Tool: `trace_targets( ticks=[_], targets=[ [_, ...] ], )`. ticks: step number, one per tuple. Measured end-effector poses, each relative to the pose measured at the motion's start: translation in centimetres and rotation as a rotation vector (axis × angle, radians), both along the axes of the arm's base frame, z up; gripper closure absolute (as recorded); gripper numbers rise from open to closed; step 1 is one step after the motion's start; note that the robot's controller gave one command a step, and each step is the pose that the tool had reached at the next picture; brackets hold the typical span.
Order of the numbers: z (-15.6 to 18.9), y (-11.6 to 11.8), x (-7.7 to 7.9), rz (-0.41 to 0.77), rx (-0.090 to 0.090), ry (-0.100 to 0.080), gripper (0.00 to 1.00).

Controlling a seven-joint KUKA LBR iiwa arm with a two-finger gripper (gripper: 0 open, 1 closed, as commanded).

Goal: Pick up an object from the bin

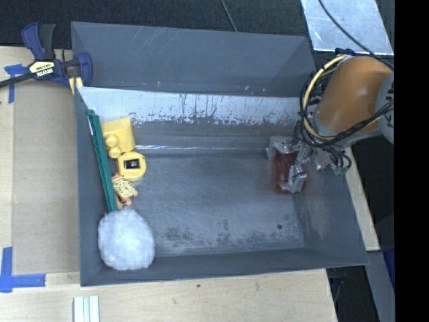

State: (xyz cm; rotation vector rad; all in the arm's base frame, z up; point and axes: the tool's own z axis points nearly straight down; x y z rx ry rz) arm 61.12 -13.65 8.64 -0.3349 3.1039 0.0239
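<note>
My gripper (pixel 287 164) is at the right end of the bin, close to the right wall. A small dark red object (pixel 281 171) shows between its two grey fingers, and the fingers are shut on it. The object's lower end is near the bin floor; whether it touches the floor I cannot tell. Part of the object is hidden behind the fingers.
Along the left wall lie a long green stick (pixel 102 161), a yellow block (pixel 118 137), a round yellow tape measure (pixel 132 166), a small tan piece (pixel 124 190) and a white fluffy ball (pixel 126 241). The arm with its orange cover and cables hangs over the right rim.
</note>
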Motion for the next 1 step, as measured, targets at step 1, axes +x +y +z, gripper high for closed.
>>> trace_targets(
  ticks=[1],
  targets=[
    [0.06, 0.01, -0.02, 0.000, 0.000, 0.000, 1.00]
  ],
)
